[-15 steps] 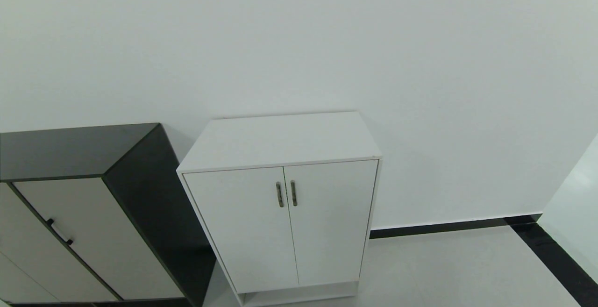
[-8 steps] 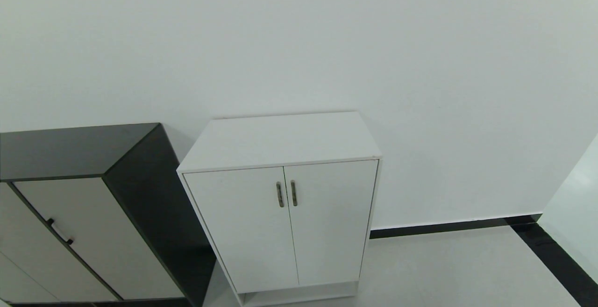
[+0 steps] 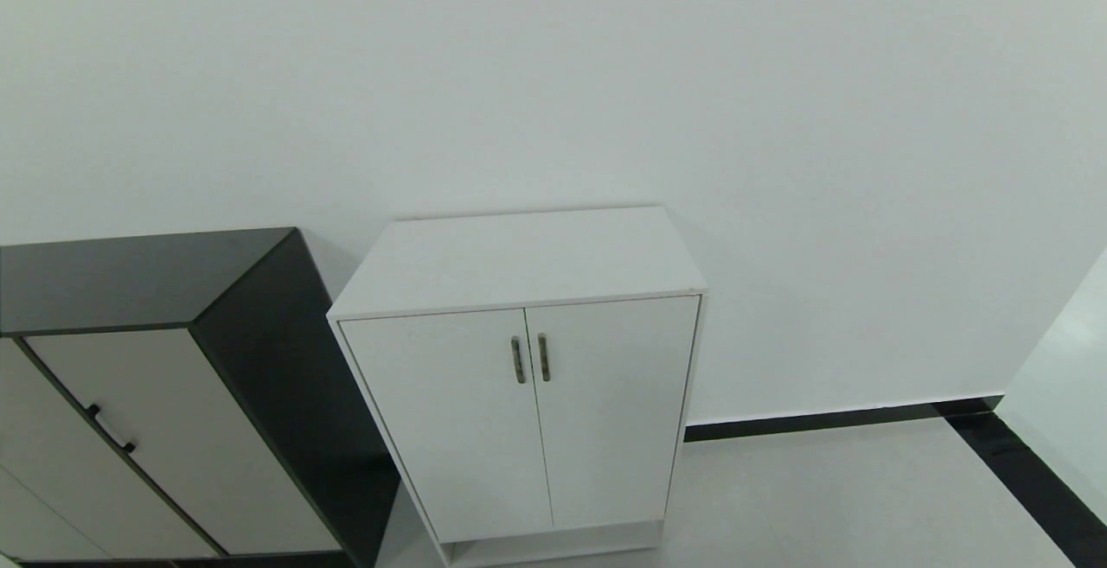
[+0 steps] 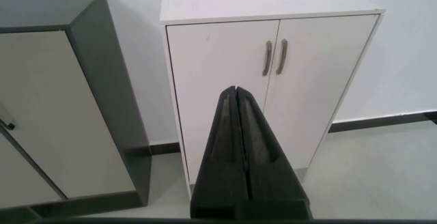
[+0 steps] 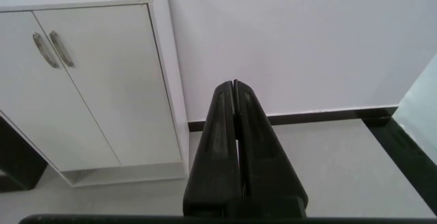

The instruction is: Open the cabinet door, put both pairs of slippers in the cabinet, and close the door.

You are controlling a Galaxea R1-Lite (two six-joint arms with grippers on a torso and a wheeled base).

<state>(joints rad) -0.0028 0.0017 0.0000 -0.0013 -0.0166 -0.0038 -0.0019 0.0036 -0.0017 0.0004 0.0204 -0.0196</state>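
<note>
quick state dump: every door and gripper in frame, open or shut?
White two-door cabinet with metal bar handles: both doors shut, handles untouched.
Black cabinet with pale front door: door shut.
Left gripper: shut, empty, apart from the white cabinet.
Right gripper: shut, empty, apart from the white cabinet.

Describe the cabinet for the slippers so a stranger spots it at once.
Start at the plain white wall; two cabinets stand against it. Take the white cabinet, right of the black-sided cabinet. It alone is white all over, with two closed doors whose upright handles sit side by side.
</note>
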